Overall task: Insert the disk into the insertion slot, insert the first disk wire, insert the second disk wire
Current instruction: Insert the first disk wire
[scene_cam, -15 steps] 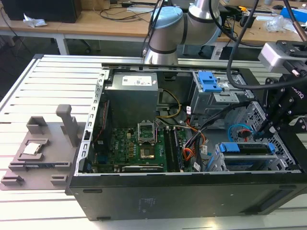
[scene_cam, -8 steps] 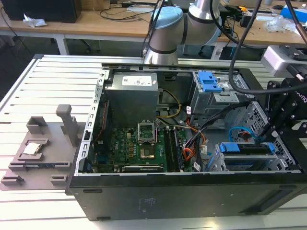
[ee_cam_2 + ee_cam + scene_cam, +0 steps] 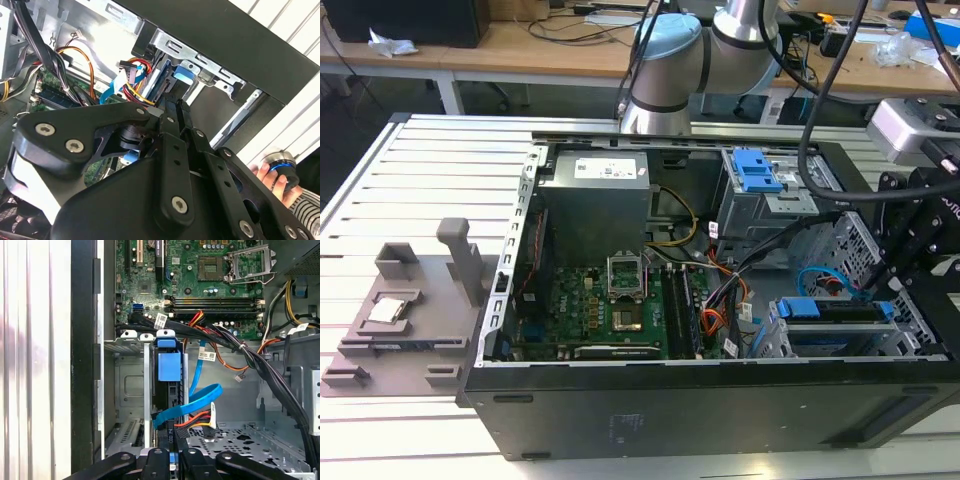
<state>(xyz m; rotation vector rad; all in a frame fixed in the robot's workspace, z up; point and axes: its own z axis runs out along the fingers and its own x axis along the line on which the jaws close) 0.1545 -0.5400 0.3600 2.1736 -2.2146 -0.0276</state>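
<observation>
The disk (image 3: pixel 168 365) stands on edge inside the insertion slot (image 3: pixel 127 390), its blue caddy showing; in the exterior view the disk (image 3: pixel 835 312) sits low in the silver cage (image 3: pixel 775 340) at the case's front right. My gripper (image 3: pixel 171 456) is at the disk's wire end, fingers drawn together around a black plug (image 3: pixel 172 437) with red, yellow and black wires (image 3: pixel 197 419). A flat blue wire (image 3: pixel 205 397) loops beside it and ends at the disk. In the second wrist view the gripper (image 3: pixel 173 107) points at the blue caddy (image 3: pixel 182 75).
A thick black cable bundle (image 3: pixel 260 365) crosses above the drive bay. The motherboard (image 3: pixel 610 310) fills the case's middle. A taller grey cage with a blue latch (image 3: pixel 758 172) stands behind. A hand (image 3: pixel 272 176) holds a round knob outside the case. A grey fixture (image 3: pixel 405 320) lies on the exterior view's left.
</observation>
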